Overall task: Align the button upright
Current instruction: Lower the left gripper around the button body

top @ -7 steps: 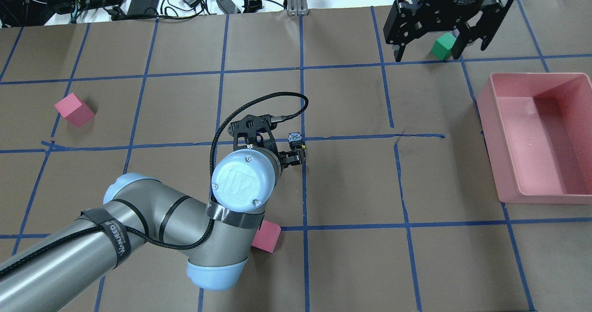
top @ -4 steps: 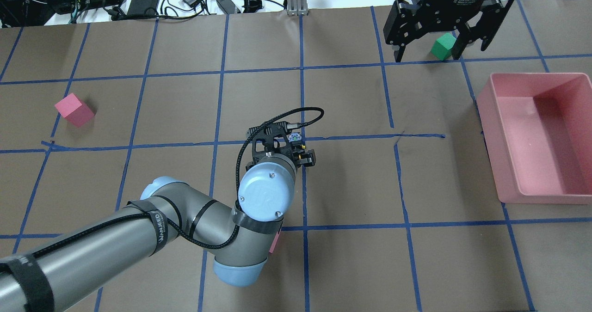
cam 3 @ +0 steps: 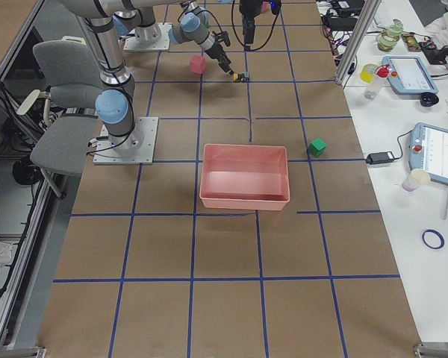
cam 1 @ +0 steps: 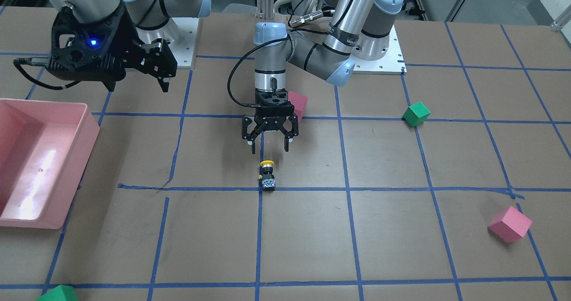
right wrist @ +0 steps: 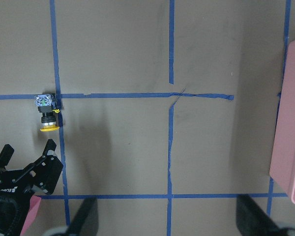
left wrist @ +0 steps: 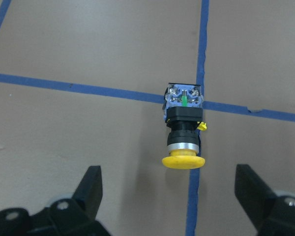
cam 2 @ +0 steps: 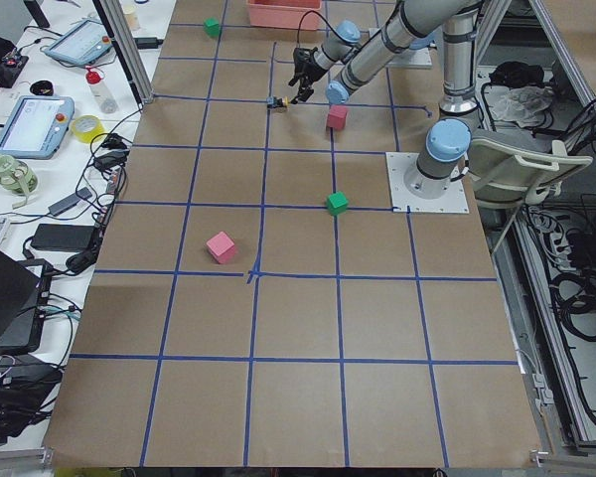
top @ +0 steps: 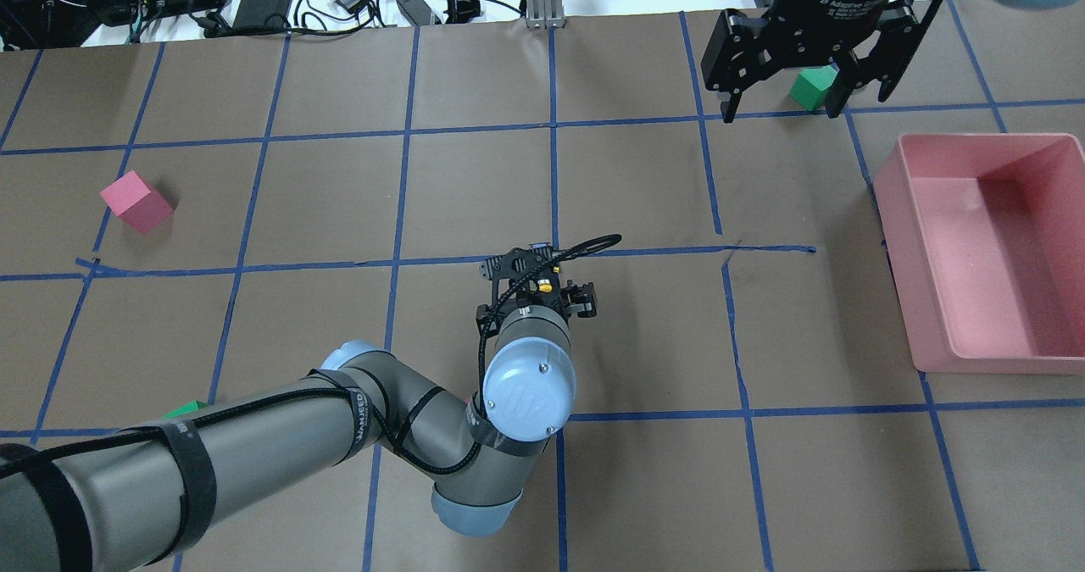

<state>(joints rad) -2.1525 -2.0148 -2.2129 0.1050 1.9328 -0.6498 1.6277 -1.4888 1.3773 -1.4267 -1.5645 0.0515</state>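
The button point(cam 1: 267, 176) lies on its side on a blue tape crossing. Its yellow cap points toward the robot and its grey base away. It also shows in the left wrist view point(left wrist: 183, 127) and the right wrist view point(right wrist: 48, 112). My left gripper point(cam 1: 269, 149) is open and empty. It points down and hovers just on the cap side of the button, not touching it. In the overhead view the left gripper point(top: 542, 291) hides most of the button. My right gripper point(top: 781, 111) is open and empty, held high at the far right.
A pink bin point(top: 931, 301) stands at the right edge. A pink cube point(cam 1: 298, 103) sits behind my left wrist, and another point(top: 136, 202) sits far left. One green cube point(top: 811, 86) lies on the far side, to the right. Another point(cam 1: 416, 113) lies on the robot's left.
My left arm has swung right and down. Its gripper went from beside the button to over its cap side. The button has not moved. The right gripper has hardly moved.
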